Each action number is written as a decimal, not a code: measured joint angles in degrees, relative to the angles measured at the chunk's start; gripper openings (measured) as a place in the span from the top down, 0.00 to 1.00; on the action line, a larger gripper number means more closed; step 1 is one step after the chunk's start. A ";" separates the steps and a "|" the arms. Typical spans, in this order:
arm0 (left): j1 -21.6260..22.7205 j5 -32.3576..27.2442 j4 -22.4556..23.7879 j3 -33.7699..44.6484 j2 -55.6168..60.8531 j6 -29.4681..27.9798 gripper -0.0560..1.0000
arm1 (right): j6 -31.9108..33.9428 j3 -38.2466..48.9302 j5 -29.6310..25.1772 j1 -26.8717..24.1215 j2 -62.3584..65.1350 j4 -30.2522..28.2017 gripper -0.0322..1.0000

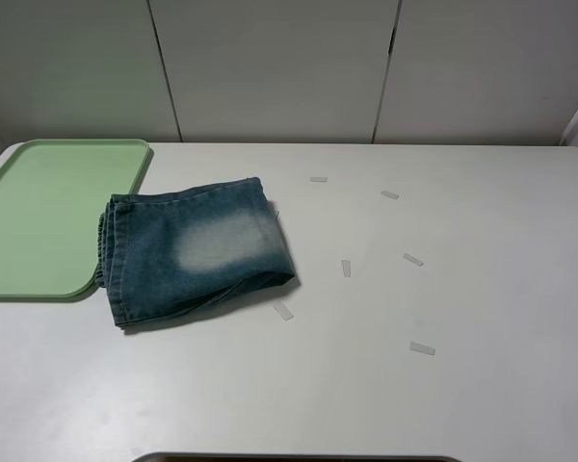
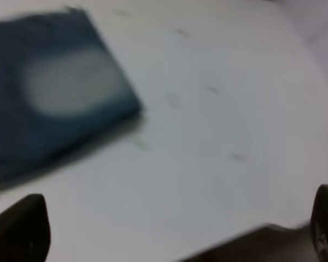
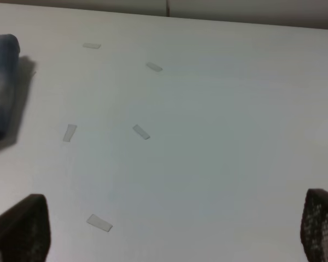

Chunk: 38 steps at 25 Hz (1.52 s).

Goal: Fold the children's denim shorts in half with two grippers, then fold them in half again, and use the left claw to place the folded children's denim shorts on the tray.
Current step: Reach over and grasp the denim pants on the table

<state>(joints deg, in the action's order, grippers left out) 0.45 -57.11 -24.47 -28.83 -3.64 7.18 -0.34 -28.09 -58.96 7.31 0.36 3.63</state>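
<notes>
Our left claw (image 2: 177, 224) hangs with jaws wide apart and empty; the right claw (image 3: 175, 229) likewise. The children's denim shorts (image 1: 195, 248) lie folded ahead of the left claw, their waistband edge overlapping the tray (image 1: 39, 217) rim. We judge the fold done, so we should pinch all layers at once before lifting.

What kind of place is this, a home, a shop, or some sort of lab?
Most likely a lab or test bench, not a home. A bare white table stands before plain white panels, with small tape strips marking spots on it, and only folded denim shorts beside a green tray.
</notes>
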 joint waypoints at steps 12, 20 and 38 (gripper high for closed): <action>0.00 9.49 -20.21 -0.12 -37.97 10.30 0.08 | 0.00 0.00 0.00 0.00 0.00 0.13 0.30; 0.00 26.62 -23.07 8.41 -51.80 14.91 0.14 | 0.00 0.00 0.00 0.00 0.00 0.15 0.30; 0.00 45.68 -31.28 13.06 -68.41 24.63 0.14 | 0.00 0.00 0.00 0.00 0.00 0.15 0.30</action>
<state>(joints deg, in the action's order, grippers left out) 0.45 -11.44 -55.75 -15.78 -72.05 31.81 -0.34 -28.09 -58.96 7.31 0.36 3.79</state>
